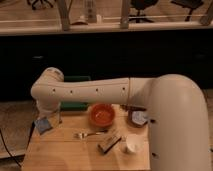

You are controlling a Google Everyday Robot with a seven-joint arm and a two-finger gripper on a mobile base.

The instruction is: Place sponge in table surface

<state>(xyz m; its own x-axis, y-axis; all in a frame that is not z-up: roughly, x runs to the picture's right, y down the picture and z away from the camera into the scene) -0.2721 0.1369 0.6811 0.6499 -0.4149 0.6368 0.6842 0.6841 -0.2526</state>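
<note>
The sponge is hanging tilted at the left edge of the table surface, apparently pinched in the gripper, which is clamping down on it under the arm's wrist, so, as I judge it, the release is not yet happening

On my feed a long dark partition crosses the room. A pale ledge caps it, with posts and office chairs beyond and dim floor below its left end.
</note>
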